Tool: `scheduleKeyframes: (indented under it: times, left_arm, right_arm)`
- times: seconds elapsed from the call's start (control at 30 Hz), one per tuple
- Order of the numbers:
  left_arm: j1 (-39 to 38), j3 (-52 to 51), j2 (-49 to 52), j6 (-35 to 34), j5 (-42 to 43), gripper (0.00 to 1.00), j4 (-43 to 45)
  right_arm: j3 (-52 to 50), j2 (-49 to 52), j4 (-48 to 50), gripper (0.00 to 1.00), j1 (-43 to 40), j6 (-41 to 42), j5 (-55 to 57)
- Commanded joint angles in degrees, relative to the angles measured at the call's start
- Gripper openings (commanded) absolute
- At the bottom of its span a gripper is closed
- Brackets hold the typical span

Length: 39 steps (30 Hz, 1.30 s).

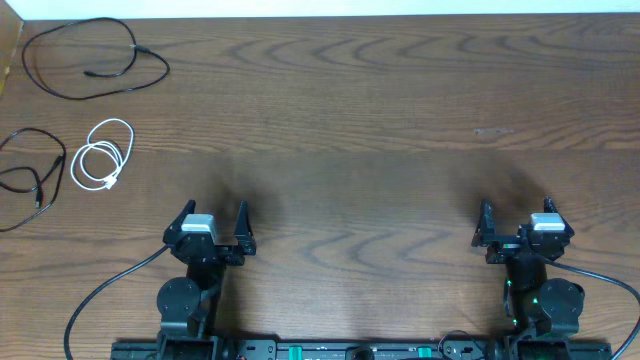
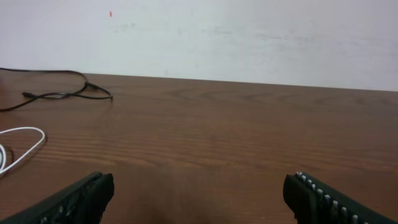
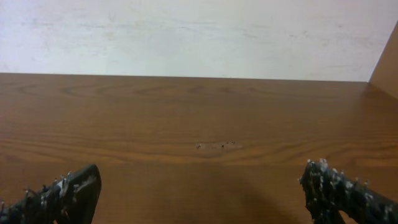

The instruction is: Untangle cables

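Both arms sat low at the near edge of the brown wood-grain worktop [image 1: 380, 130]. The left arm [image 1: 200, 245] and the right arm [image 1: 535, 245] each had their jaws spread apart and held nothing.

The task's things all lay at the far left, well away from both arms. A long thin black cable [image 1: 95, 60] lay in a loose loop by the far corner. A short white cable [image 1: 103, 155] was wound in a small coil nearer in. A second thin black cable [image 1: 30, 175] was looped at the left edge, partly running out of view. From overhead, no cable crossed another, though the white coil lay just beside the second black one.

I judged the separating as good as done, with the arms parked rather than working. If anything remained, it was the loops within the second black cable. That would call for the left arm, the closer one, to make a long reach out and leftward and pinch a thin cord lying flat on the wood.

Only the overhead view showed all three cables and both arms together. The left wrist view caught the far black loop [image 2: 59, 93] and an arc of the white cable [image 2: 22, 140] low across the wood, but missed the second black one. The right wrist view showed bare wood with a small scuff [image 3: 217, 145], and no cable.
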Motion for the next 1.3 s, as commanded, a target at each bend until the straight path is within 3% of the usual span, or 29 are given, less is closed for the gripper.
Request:
scheduleKeyframes:
  times: [0.0,1.27]
  left_arm:
    - [-0.11,-0.85,-0.52,0.17,-0.11,0.92,-2.51]
    - [2.54,-0.85,-0.52,0.37,-0.55,0.92,-2.64]
  right_arm:
    - [-0.15,-0.35,-0.24,0.99,-0.44,0.63,-0.13]
    - [-0.15,-0.35,-0.24,0.99,-0.44,0.63,-0.13]
